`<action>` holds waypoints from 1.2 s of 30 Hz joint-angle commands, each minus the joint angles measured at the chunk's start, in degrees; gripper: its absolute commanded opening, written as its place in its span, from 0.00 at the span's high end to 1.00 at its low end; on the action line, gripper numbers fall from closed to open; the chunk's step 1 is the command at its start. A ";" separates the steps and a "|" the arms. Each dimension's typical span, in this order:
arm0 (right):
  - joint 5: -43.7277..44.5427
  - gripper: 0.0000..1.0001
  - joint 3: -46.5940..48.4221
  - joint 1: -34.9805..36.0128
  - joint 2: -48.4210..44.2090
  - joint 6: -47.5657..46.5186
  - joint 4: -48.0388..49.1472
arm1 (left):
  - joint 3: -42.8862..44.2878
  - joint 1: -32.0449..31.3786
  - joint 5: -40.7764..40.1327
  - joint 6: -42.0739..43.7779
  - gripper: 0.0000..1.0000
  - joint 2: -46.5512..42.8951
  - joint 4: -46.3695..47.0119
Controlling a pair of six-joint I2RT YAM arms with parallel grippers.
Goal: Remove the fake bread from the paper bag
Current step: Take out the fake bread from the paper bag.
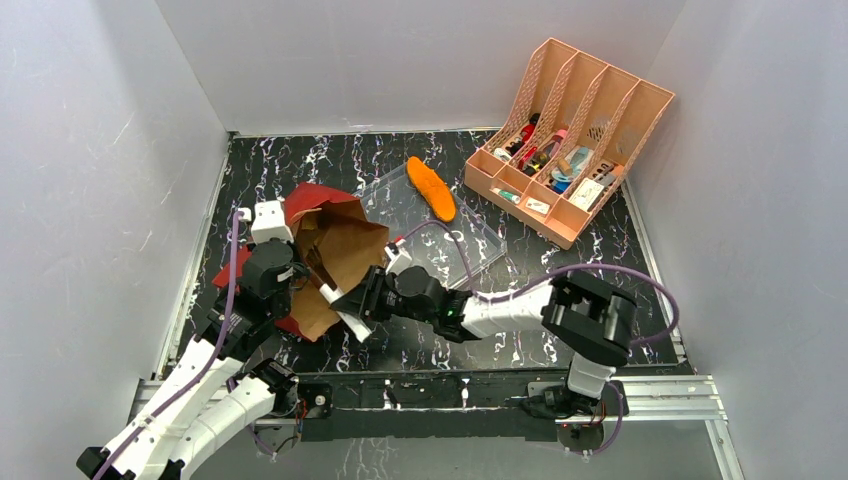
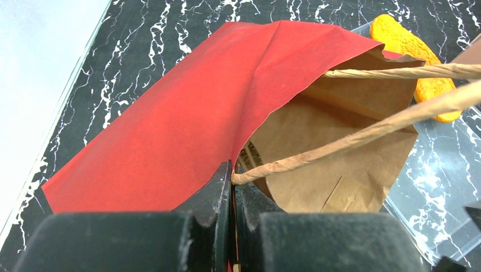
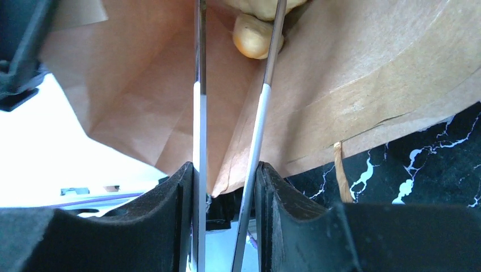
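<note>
Risk first: could squirt the tan bread piece (image 3: 249, 37) out from between the smooth metal tongs (image 3: 258, 130) if squeezed off-centre, or shove it deeper into the paper bag (image 1: 340, 250). Could also drag the whole bag across the desk (image 1: 300, 160) by snagging the kraft wall, or tear the rim where pinched. Left tool (image 2: 231, 175): clamped together on the red rim beside a twisted handle (image 2: 351, 133), propping the mouth open. Right tool (image 3: 227, 170): closed on the tongs, blades reaching inside to either side of the tan piece; contact unclear. Bag: on its side, holds that piece and another tan shape just behind. Clear tray (image 1: 480, 250): carries the orange loaf (image 1: 431, 188). Pink organiser (image 1: 600, 90): holds assorted small items, well apart.
</note>
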 commanded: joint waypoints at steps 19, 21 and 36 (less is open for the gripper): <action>9.07 1.00 -17.93 1.98 -43.75 -9.31 -18.83 | 7.61 0.07 -14.83 -4.02 1.00 7.69 -2.86; 10.93 1.00 -18.69 2.14 -48.76 -9.43 -22.81 | 8.13 0.06 -16.46 -4.75 1.00 8.76 -3.98; 27.73 1.00 -15.78 2.15 -61.08 -10.09 -40.04 | 9.66 0.05 -16.82 -8.68 1.00 9.28 -9.59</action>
